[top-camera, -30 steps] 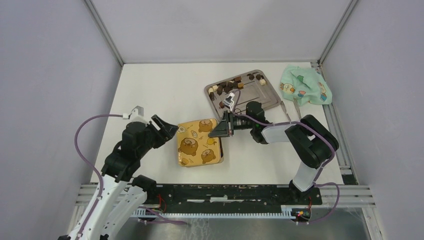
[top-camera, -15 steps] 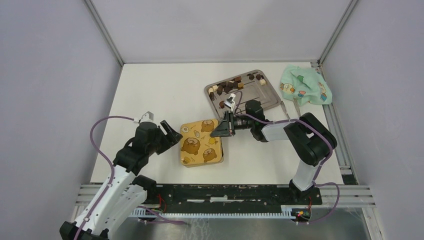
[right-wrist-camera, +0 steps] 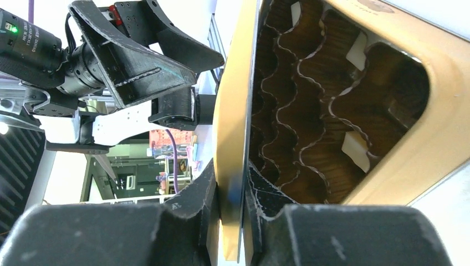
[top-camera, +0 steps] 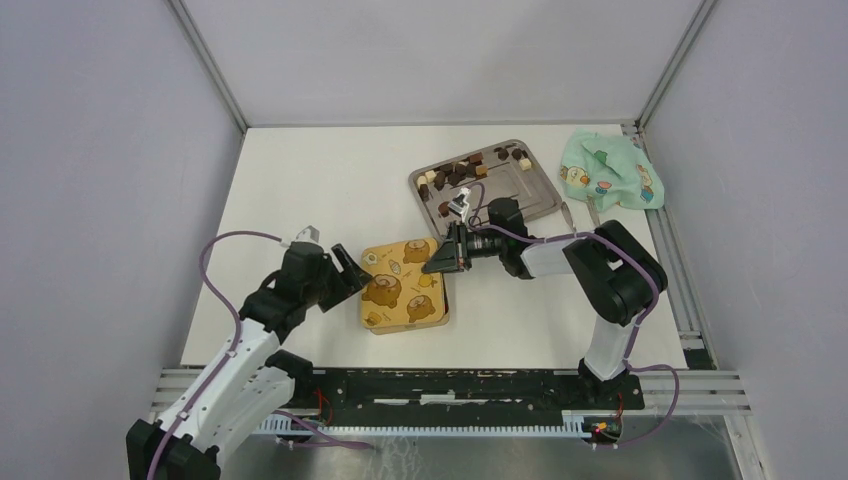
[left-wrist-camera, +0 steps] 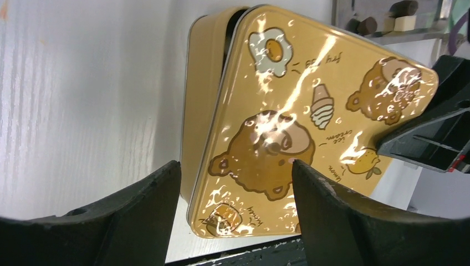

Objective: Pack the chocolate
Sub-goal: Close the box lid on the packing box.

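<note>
Many chocolate pieces (top-camera: 452, 175) lie beyond right gripper (top-camera: 436, 264), pinching tin lid (top-camera: 400, 285); left gripper (top-camera: 355, 272) spread.

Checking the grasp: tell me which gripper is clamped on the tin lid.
The right gripper, pinching the lid's edge; the left gripper stands open at the opposite side.

lid (left-wrist-camera: 299, 127) (tilted) covers tin (left-wrist-camera: 202, 100) top | R gripper (top-camera: 432, 266) at its R edge | table (top-camera: 320, 180) far-L free
</note>
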Available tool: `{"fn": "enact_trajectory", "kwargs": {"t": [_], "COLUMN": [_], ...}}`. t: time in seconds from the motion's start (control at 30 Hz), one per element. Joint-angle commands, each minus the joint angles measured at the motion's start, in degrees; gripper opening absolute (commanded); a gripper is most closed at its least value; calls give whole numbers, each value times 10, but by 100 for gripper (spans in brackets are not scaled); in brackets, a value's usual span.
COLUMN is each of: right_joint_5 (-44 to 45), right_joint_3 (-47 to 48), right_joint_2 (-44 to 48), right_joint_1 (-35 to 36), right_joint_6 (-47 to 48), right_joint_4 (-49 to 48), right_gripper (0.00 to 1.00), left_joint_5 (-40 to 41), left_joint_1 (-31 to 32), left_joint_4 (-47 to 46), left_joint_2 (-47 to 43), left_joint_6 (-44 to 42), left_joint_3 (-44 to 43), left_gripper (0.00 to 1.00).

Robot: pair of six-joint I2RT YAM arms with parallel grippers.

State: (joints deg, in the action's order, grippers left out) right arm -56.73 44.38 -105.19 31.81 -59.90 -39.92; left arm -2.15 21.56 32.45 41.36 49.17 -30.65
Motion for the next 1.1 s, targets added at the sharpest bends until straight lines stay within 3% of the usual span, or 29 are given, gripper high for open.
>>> {"fn": "enact_trajectory", "kwargs": {"t": [0.0, 0.6, 0.87, 1.07], "right_joint_5": [3, 23, 71, 93], "right_joint_3": [25, 88, 129, 137], "right_joint_2": [-5, -13, 2, 11], "right_joint_1": [-9, -16, -18, -25], "right_joint_6": [42, 172, 274, 313], "right_joint_4": [38, 200, 319, 357], "right_gripper": [21, 38, 40, 41], "left_joint_5": [-19, -59, -69, -75], "left_joint_1": [-1, -1, -1, -1], "left_joint_4": [-29, -70, -81, -91], "left_joint_2": [8, 40, 59, 76], "left_joint_6": [-9, -13, -18, -25], "left_joint_3": [17, 27, 26, 25], "left_gripper": [79, 75, 72, 72]}}
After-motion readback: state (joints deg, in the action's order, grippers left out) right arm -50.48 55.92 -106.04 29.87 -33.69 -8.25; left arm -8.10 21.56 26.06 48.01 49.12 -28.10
